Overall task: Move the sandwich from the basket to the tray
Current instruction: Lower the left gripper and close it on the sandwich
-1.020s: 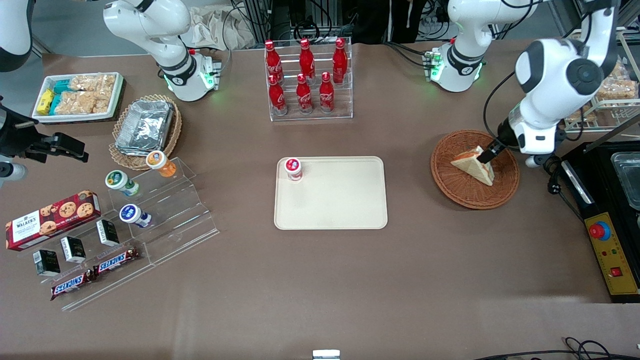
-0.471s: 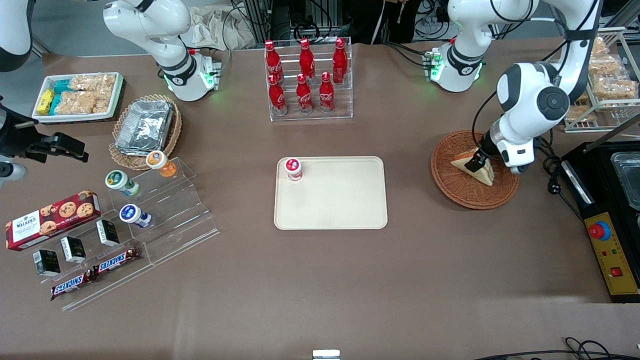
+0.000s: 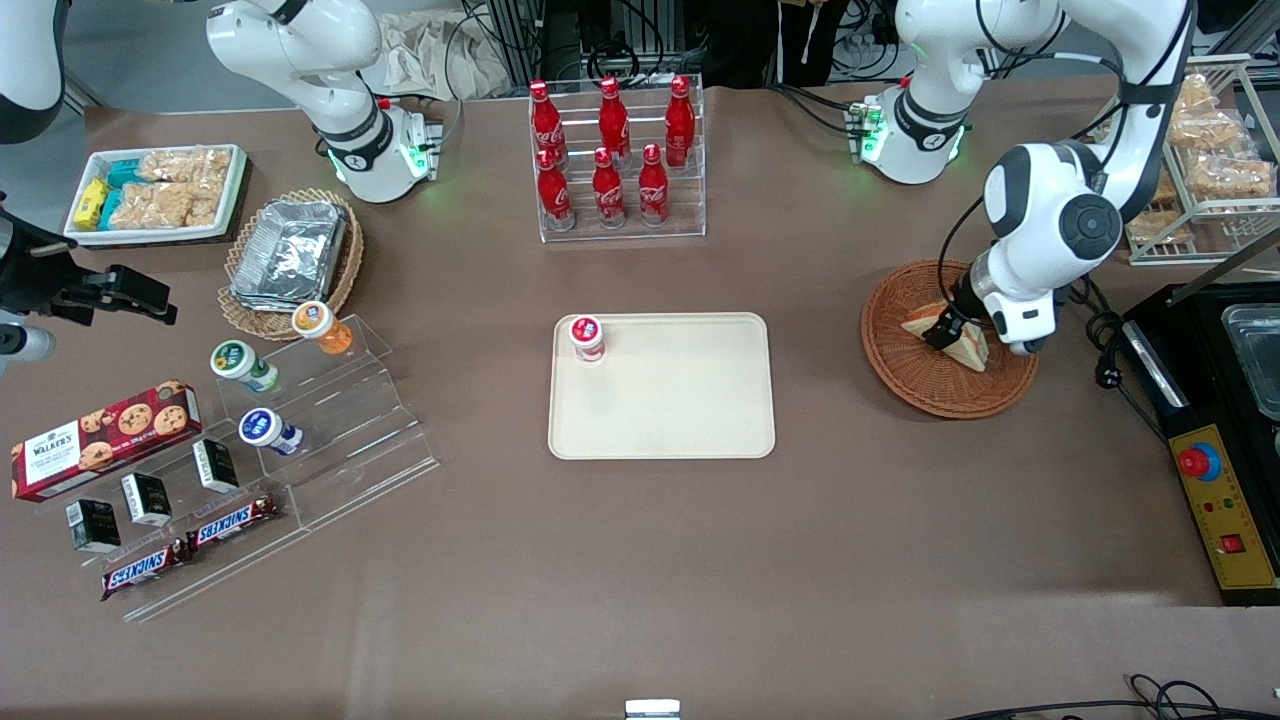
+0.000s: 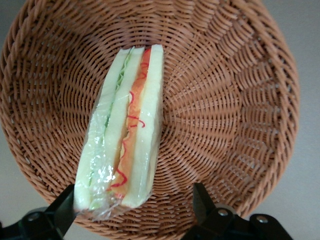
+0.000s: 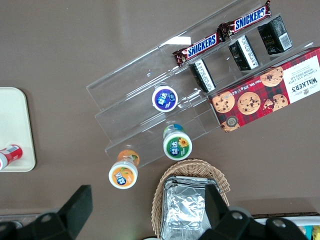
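The sandwich [image 4: 124, 131] stands on edge in the reddish-brown wicker basket [image 3: 905, 372], which sits on the table [image 3: 640, 560] toward the working arm's end. It is a wedge of white bread with a red-orange and green filling, and the wrist view shows it wrapped in clear film that bunches at the end nearest the camera.

The tool [image 4: 134, 210] is above the basket with its two fingers spread, one on each side of the wedge. Both fingers are still above the bread, clear of it. Nothing is gripped yet.

The sandwich is probably light and soft. The bread would likely dent under hard pressure, and the film may be slick, so a gentle squeeze across the two flat bread faces looks like the best hold. Closing on the thick part of the wedge, not on the loose film, should keep it from slipping or twisting out. The woven floor of the basket curves, so the wedge could tip as the fingers close.

The cream tray [image 3: 700, 440] lies well apart from the basket, near the table's middle, with a small red-capped bottle [image 3: 586, 338] standing in one corner.
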`<state>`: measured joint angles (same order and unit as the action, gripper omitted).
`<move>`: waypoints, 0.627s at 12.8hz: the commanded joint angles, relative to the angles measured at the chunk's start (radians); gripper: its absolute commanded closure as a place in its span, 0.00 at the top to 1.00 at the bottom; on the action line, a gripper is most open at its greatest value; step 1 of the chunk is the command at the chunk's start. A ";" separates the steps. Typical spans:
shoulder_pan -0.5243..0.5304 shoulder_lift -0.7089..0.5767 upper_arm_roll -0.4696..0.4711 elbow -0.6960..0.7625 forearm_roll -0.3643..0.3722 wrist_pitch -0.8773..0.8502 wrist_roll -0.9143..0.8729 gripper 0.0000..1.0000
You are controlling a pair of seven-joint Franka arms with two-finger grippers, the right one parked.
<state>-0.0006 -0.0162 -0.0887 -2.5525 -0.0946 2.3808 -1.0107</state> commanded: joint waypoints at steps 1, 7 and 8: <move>0.001 0.022 0.001 -0.012 -0.005 0.031 -0.022 1.00; 0.008 0.035 0.006 -0.006 -0.001 0.031 -0.075 0.91; 0.011 0.035 0.014 -0.006 0.000 0.031 -0.086 0.91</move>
<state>0.0053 0.0224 -0.0812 -2.5527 -0.0949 2.3970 -1.0617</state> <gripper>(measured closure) 0.093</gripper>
